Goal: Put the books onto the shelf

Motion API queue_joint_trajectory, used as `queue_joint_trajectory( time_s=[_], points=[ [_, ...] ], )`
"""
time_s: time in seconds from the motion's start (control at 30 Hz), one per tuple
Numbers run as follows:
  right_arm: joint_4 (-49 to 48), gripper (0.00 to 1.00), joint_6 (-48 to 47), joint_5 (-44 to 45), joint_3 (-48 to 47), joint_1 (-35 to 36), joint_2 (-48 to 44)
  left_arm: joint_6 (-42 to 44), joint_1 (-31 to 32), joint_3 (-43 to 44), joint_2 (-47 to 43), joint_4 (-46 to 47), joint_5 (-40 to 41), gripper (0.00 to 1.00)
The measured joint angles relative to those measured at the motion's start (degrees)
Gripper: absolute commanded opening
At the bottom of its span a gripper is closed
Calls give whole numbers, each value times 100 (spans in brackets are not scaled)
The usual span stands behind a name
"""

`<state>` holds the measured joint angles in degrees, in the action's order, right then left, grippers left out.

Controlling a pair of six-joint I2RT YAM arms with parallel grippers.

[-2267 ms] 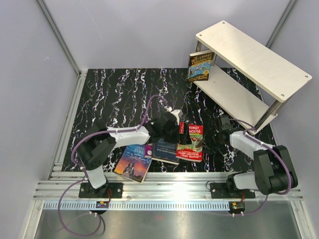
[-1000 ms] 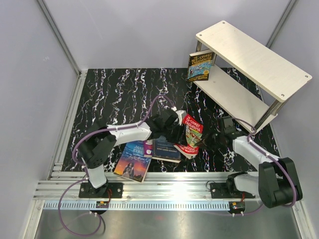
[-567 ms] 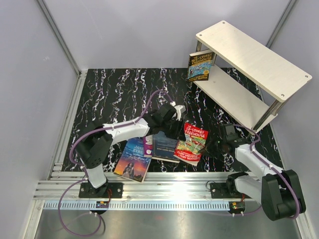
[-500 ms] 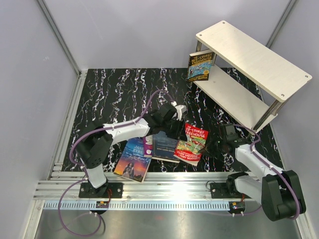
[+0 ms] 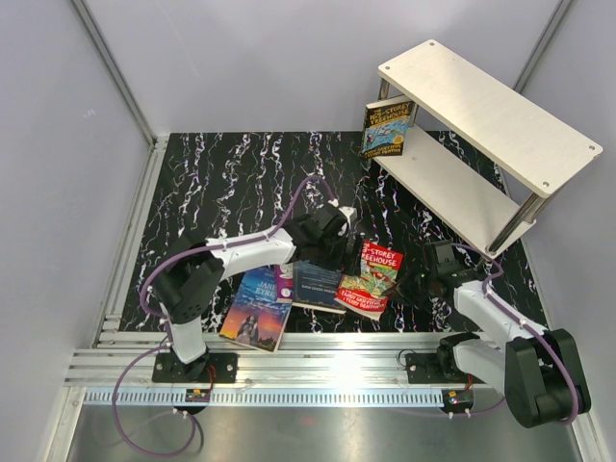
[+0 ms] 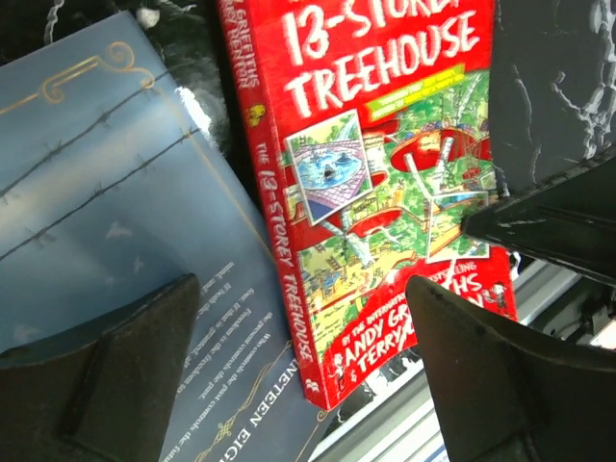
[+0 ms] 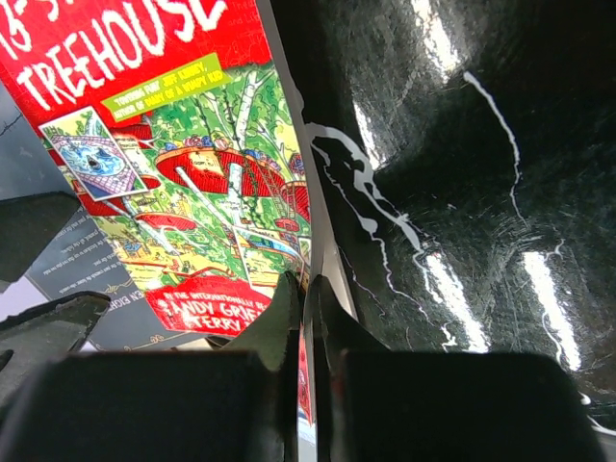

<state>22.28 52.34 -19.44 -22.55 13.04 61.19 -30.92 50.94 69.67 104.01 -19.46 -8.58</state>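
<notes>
You have the red paperback, titled "13-STOREY TREEHOUSE" above a cartoon treehouse, low on the counter overlapping the grey-blue book, right claw pinching its edge, left claw spread wide above.

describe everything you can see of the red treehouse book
The red book is a thin, glossy paperback with the white title "13-Storey Treehouse" over a green cartoon treehouse drawing. It lies cover up on the black marbled table near the front edge, its spine side overlapping the grey-blue book. The right gripper is pinched shut on its outer edge. The left gripper hangs open just above the cover.
</notes>
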Motion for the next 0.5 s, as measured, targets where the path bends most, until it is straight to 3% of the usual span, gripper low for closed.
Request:
queue_joint_trajectory(
  time_s=[0.23, 0.33, 0.47, 0.5],
  points=[
    [-63, 0, 42, -9, 31, 0, 57, 87, -24, -256, 343, 1158, -1106, 94],
    [-76, 0, 61, -15, 31, -7, 199, 98, 2, -232, 625, 1534, -1447, 88],
    [-179, 0, 103, -114, 17, -7, 354, 101, -7, -175, 833, 1633, -1692, 70],
    [-184, 0, 105, -125, 4, -7, 378, 118, -7, -175, 835, 1593, -1690, 54]
  ],
)
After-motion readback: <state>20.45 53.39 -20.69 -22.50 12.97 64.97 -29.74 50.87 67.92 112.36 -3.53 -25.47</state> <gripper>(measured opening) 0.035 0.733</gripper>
